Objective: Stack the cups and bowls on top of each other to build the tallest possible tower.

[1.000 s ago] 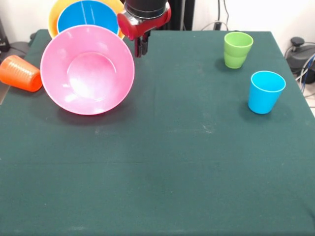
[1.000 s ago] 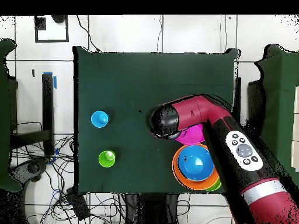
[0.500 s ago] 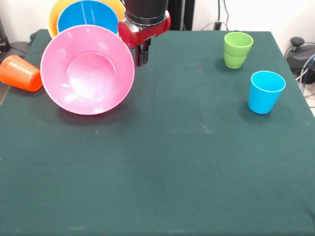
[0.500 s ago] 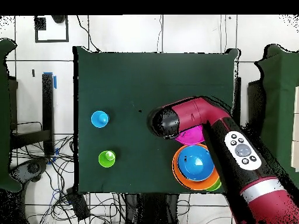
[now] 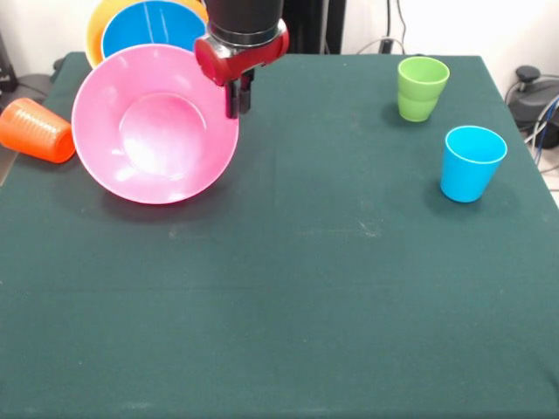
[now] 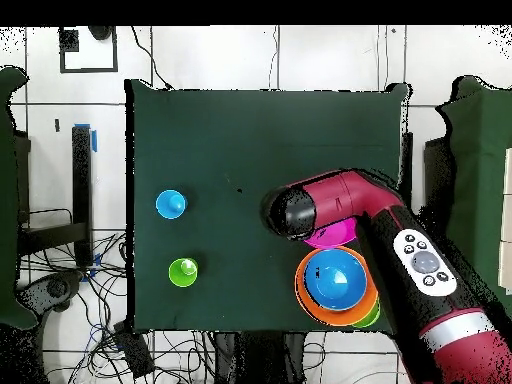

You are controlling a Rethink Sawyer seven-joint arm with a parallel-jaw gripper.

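Because propped on edge against the nested bowls [image 5: 155, 30] behind, pink bowl [image 5: 155, 125] offering a raised rim, hence gripper [image 5: 233, 98] poised at its upper right rim, open or closed impossible to tell, with orange cup [image 5: 35, 130] lying just left and green cup [image 5: 422, 87] and blue cup [image 5: 472, 163] upright well right, unstacked.

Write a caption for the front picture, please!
Robot hand hangs at the tilted pink bowl's rim; green cup and blue cup stand apart.

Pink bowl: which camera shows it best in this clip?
The front view. There the pink bowl shows whole, tilted with its opening toward the camera, the tool at its rim. In the overhead view the arm covers most of it, leaving only a pink sliver.
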